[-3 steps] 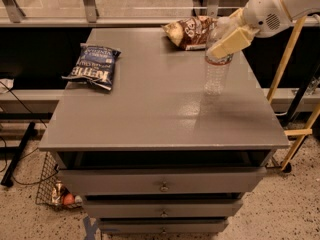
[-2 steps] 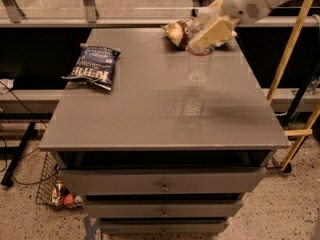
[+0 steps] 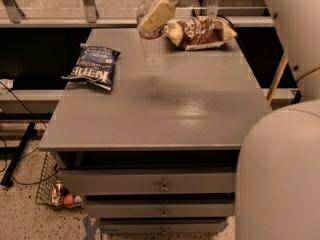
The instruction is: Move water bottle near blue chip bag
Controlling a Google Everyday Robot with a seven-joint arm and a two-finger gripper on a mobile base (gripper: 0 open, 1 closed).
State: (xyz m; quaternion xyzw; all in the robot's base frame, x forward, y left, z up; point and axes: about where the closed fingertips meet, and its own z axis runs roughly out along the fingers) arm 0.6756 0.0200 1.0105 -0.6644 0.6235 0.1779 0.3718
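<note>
Camera view: grey drawer cabinet (image 3: 175, 119) fills the scene. Blue chip bag (image 3: 93, 67) lies near its left edge, brown snack bag (image 3: 199, 32) at the back. Between them stands the upright water bottle (image 3: 151, 46), its top clamped in my gripper (image 3: 156, 15) fingers.

High downward front view, gripper (image 3: 156, 15) top

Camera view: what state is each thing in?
clear ribbed plastic water bottle: upright, gripped near its top.
gripper: shut on that bottle, over the back of the grey table.
dark navy blue chip bag: lying flat, at left.
brown and tan snack bag: lying flat, back right.
</note>
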